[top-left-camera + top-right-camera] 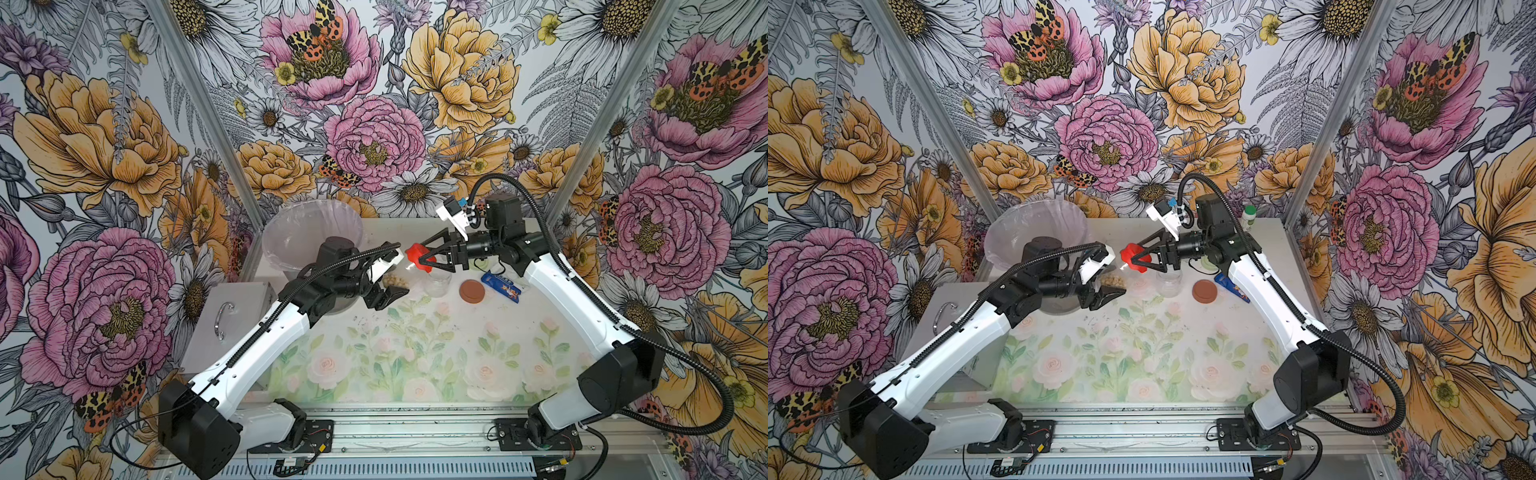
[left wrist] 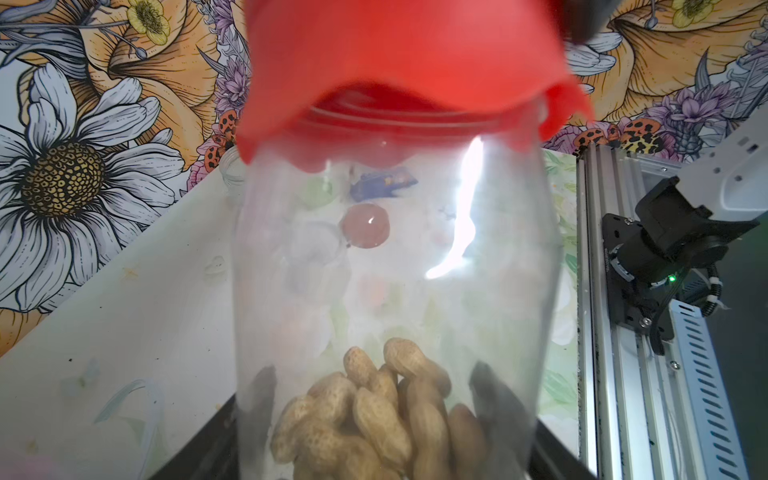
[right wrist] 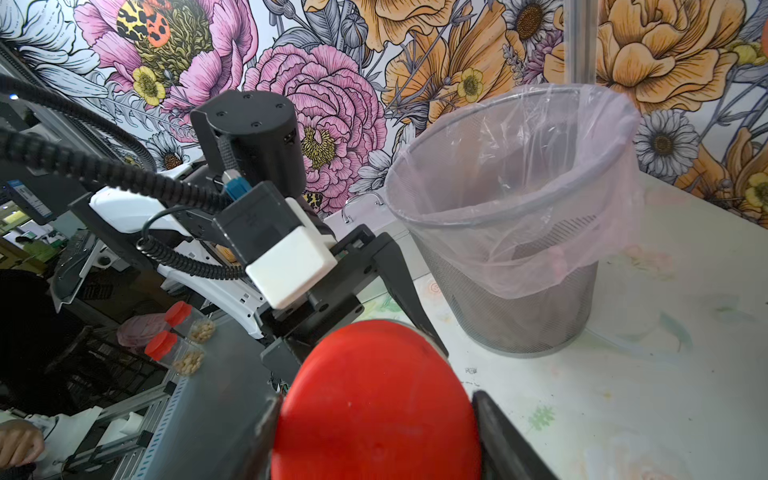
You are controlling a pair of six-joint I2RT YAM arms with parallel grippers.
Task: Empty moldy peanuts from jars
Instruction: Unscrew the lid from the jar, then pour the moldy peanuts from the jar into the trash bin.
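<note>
at the far left sits a grey metal box (image 1: 226, 320) with a curved handle on top. next to it, at the table's back corner, stands a round wire-mesh wastebasket (image 3: 519, 324) lined with a thin pinkish plastic bag. just in front of the basket the left gripper (image 1: 390, 289) is clamped on the base end of a small clear cylindrical jar (image 2: 395, 257), its jaws pressing either side. it holds the jar off the white floral table (image 1: 415, 353), tipped nearly onto its side. the pale tan peanuts (image 2: 374, 411), in their shells, lie heaped at the gripped end of that jar. a round red screw lid (image 1: 415, 254) covers the jar's mouth, and the right gripper (image 1: 427, 262) is closed tight on that lid from the opposite side. whether the lid is screwed on or loose i cannot tell. further right an empty clear jar (image 1: 437, 283) stands upright and open-topped on the table. a round brown lid (image 1: 472, 291) lies flat near it, and a blue snack packet (image 1: 503, 287) lies beside the right arm.
</note>
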